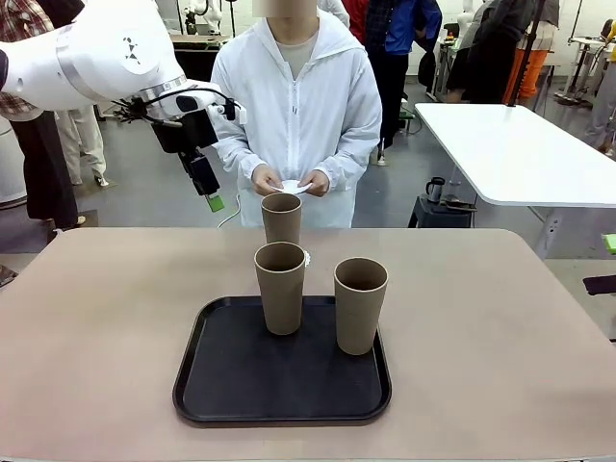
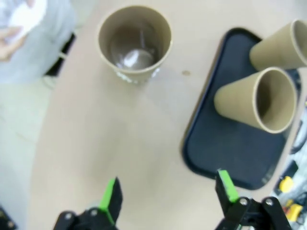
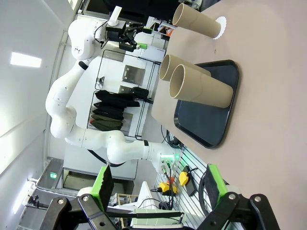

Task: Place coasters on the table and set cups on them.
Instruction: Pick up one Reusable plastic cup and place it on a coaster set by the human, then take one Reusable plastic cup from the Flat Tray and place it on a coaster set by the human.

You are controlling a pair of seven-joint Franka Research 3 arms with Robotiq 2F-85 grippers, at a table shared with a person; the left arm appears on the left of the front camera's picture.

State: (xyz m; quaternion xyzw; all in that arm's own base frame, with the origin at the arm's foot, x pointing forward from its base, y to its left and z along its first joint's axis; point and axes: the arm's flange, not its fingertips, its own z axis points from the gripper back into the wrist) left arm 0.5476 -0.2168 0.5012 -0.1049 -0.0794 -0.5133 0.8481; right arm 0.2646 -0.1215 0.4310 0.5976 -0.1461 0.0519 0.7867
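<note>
**A:** Tan cups, three of them. Where did they stand?

**B:** The far cup (image 1: 281, 217) stood upright on a coaster (image 3: 220, 26) on the table (image 1: 96, 318), just beyond the tray (image 1: 241, 380). (Only a lacy white edge of that coaster peeked out at the cup's base.) The second cup (image 1: 280, 287) and third cup (image 1: 360, 304) stood upright on the black tray. The second was near the tray's far edge, the third to its right, near it but apart.

**A:** And the other coasters?

**B:** The person at the far side held thin white paper (image 1: 294, 185) between both hands (image 1: 268, 179), just behind the far cup. It looked like coasters, though I could not tell how many.

**A:** What of the claws?

**B:** The left gripper (image 1: 214, 202) hung in the air above the table's far left, to the left of the far cup. Its green-padded fingers were spread wide with nothing between them. From its own wrist it looked down on bare table, with the far cup ahead and the tray off to one side. The right gripper (image 3: 156, 179) was spread wide too, and empty, well apart from the cups.
</note>
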